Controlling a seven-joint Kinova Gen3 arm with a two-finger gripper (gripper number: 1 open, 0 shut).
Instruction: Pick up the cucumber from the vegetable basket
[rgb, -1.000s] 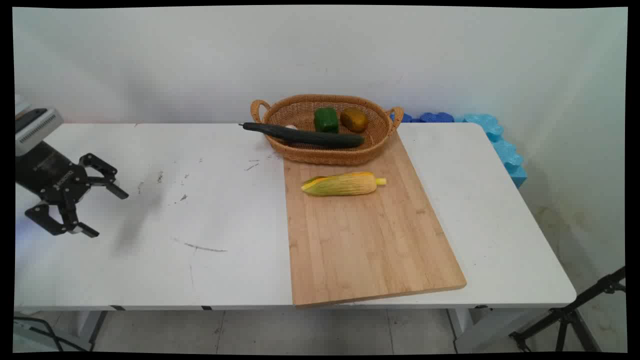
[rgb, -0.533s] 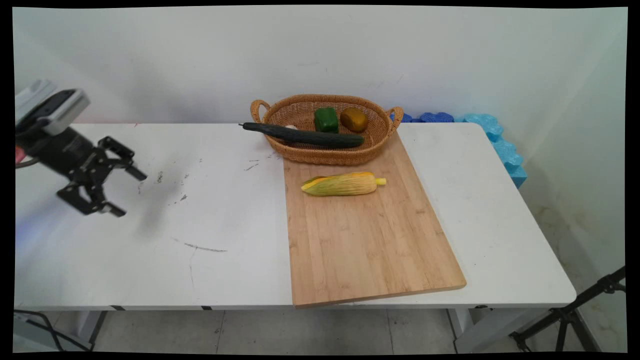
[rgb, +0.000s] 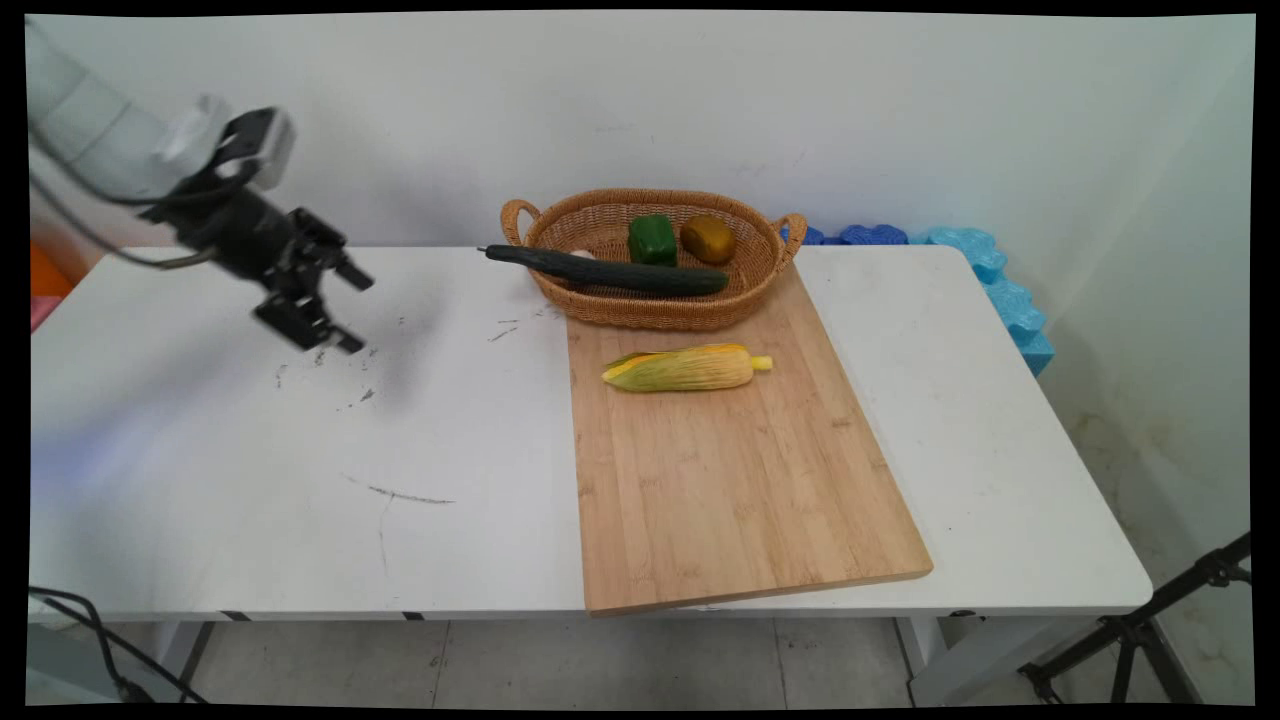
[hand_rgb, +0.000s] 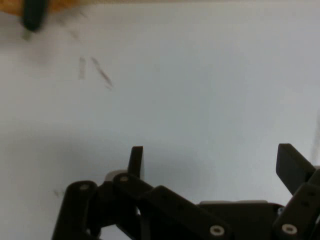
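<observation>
Main view shows my pincer (rgb: 340, 310) hanging over the tabletop's (rgb: 250, 450) left part, fingers spread wide and holding nothing (hand view confirms the gap). Well to its right, a wicker basket (rgb: 650, 305) holds a cucumber (rgb: 610, 271), a green pepper (rgb: 652, 240) and a brown fruit (rgb: 708, 239); corn (rgb: 685, 368) lies on the cutting board (rgb: 740, 490).

End effector (rgb: 332, 312) raised, tilted down-right, 2 fingers (hand_rgb: 136, 161) spread apart, empty.
</observation>
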